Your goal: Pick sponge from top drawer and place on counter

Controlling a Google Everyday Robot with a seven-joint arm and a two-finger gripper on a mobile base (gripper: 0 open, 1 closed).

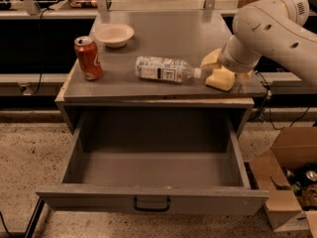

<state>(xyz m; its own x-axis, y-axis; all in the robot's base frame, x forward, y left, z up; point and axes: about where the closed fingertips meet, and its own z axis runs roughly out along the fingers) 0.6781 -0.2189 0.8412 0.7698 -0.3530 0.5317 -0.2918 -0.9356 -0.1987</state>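
Note:
The pale yellow sponge (221,79) is at the right front part of the grey counter (168,36), on its surface. My gripper (215,69) reaches in from the right on the white arm and is open at the sponge. One cream finger (212,58) shows just above the sponge; the other is hidden by the wrist. The top drawer (153,200) is pulled fully out below the counter, and its inside shows nothing in it.
A clear plastic bottle (166,69) lies on its side on the counter, its cap end close to the sponge. A red soda can (88,57) stands at the left front and a white bowl (114,34) at the back left. An open cardboard box (290,182) sits on the floor at the right.

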